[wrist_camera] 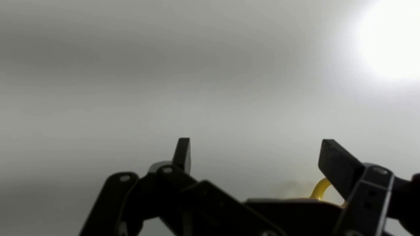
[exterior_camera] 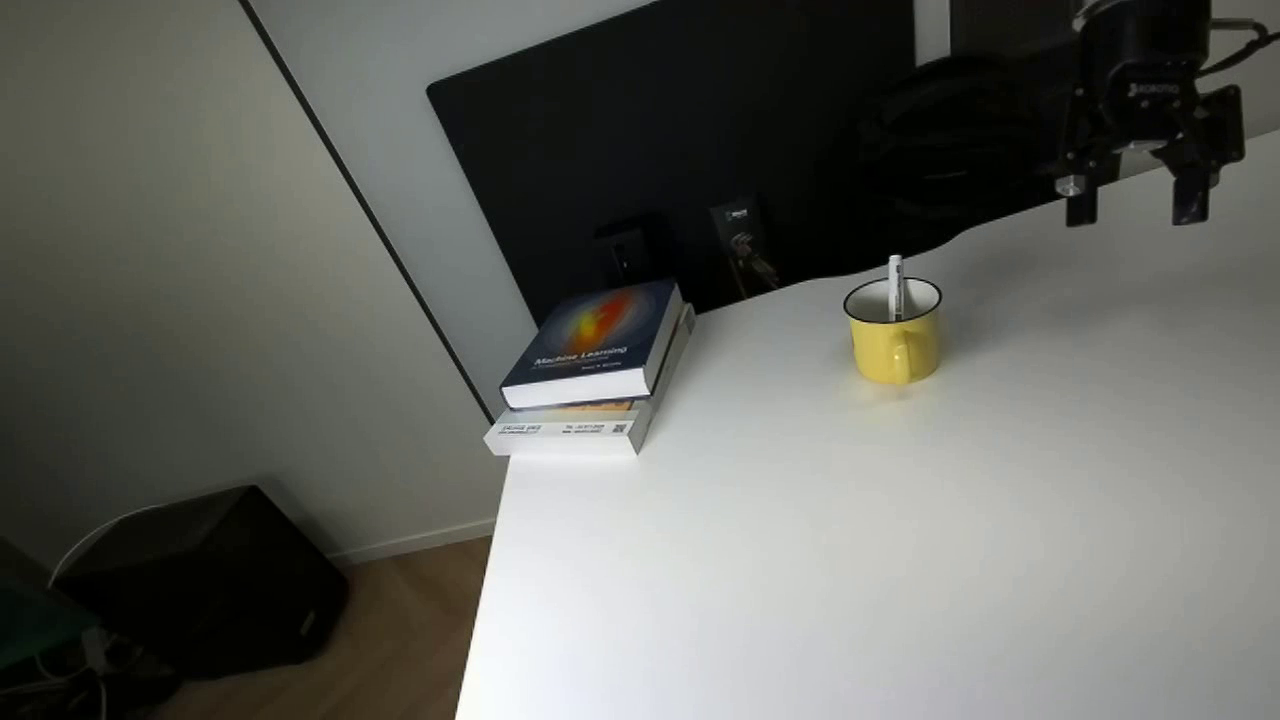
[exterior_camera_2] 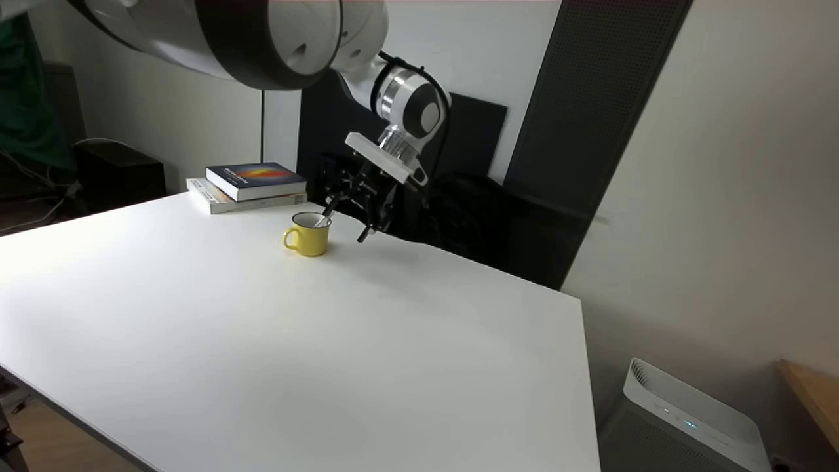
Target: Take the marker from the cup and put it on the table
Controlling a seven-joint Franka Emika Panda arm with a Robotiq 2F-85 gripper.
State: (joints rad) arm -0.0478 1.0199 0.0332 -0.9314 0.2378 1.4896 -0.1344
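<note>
Marker (exterior_camera: pixel 895 288) waiting in the cup (exterior_camera: pixel 872 345), my pincer (exterior_camera: pixel 1136 210) hanging empty to one side

I am holding my pincer spread wide with nothing between its fingers; it is hanging above the table (exterior_camera: pixel 850 560), off to one side of the cup and higher than its rim (exterior_camera: pixel 940 297). The marker is standing in the cup, its upper end poking above the rim and tilting away from the cup's handle (exterior_camera: pixel 901 358). I am judging this to be the reach, with no grasp made.

To be doing it well, I should be passing over the cup above the marker's tip, then centring my gap on the part above the rim. I should be matching the marker's tilt going down and stopping before a finger is striking the rim, since a knock could be tipping the cup. I should be pinching high, lifting along the marker's own line until its lower end is clearing the rim, and laying it on the table on the cup's handle side.

Some things I am not seeing. The cup's wall is covering the marker's lower end, so I am only guessing how it is resting. In an exterior view one of my fingers (exterior_camera_2: pixel 331 205) is overlapping or nearly meeting the marker's upper end, so I am not trusting depth there. My wrist view is showing only yellow slivers of the cup, mostly handle, behind my own linkage, and no marker. My arm (exterior_camera_2: pixel 282 39), above the cup, is being cropped in both exterior views
</note>
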